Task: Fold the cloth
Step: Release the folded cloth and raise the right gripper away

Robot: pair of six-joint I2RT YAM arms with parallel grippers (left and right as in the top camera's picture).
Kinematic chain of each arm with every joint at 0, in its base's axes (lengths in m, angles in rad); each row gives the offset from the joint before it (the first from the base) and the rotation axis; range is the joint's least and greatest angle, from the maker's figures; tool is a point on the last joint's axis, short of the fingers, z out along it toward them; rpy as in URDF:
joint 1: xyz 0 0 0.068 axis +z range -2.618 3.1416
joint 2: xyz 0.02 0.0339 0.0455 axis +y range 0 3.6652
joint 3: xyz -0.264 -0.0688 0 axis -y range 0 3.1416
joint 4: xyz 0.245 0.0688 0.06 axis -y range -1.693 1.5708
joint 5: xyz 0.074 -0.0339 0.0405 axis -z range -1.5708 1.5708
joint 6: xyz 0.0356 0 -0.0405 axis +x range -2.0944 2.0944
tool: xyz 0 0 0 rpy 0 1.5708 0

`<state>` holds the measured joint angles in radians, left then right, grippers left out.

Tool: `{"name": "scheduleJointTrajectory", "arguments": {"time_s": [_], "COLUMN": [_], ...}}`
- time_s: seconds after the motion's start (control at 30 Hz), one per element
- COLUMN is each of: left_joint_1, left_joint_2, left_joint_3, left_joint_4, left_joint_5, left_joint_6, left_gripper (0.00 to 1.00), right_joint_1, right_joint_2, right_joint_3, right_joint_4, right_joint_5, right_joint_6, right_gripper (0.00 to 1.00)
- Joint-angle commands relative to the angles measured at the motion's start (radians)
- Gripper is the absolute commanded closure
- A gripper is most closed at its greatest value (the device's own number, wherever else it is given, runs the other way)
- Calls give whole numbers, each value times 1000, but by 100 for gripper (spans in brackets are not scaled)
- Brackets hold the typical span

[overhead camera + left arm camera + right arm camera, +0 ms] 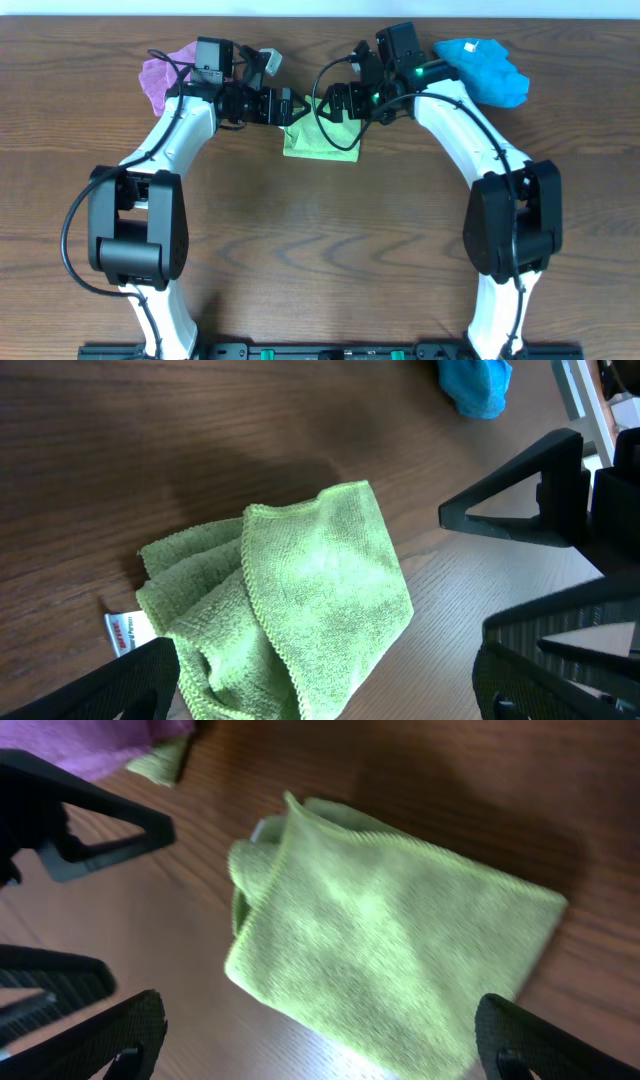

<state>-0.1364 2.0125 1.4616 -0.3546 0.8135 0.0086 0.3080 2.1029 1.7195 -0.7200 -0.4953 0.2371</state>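
Observation:
A green cloth (315, 140) lies folded into a small wad on the wooden table at the back centre. It shows in the left wrist view (300, 610) with a white tag at its left, and in the right wrist view (390, 960). My left gripper (295, 105) is open well above the cloth's left side, its fingers (320, 690) wide apart and holding nothing. My right gripper (335, 100) is open above the cloth's right side, its fingers (320, 1040) wide apart and holding nothing.
A purple cloth (162, 75) lies bunched at the back left, also in the right wrist view (90, 745). A blue cloth (487, 70) lies bunched at the back right, also in the left wrist view (477, 385). Brown wooden table (320, 260) in front.

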Motion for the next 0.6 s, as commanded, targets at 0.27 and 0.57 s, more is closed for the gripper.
{"name": "scheduleJointTrajectory", "arguments": {"time_s": [0.27, 0.57], "left_joint_1": [-5, -18], "left_joint_2": [79, 82], "left_joint_3": [18, 18], "left_joint_4": [56, 96], "left_joint_5": [80, 32], "left_joint_6": [25, 35], "left_gripper": [5, 5], "right_joint_1": [-165, -212], "right_joint_2": [-172, -329], "right_joint_3": [19, -4], "right_joint_4": [-180, -283], "right_joint_5": [167, 234], "right_joint_6": [-99, -187], "right_gripper": [1, 3]}}
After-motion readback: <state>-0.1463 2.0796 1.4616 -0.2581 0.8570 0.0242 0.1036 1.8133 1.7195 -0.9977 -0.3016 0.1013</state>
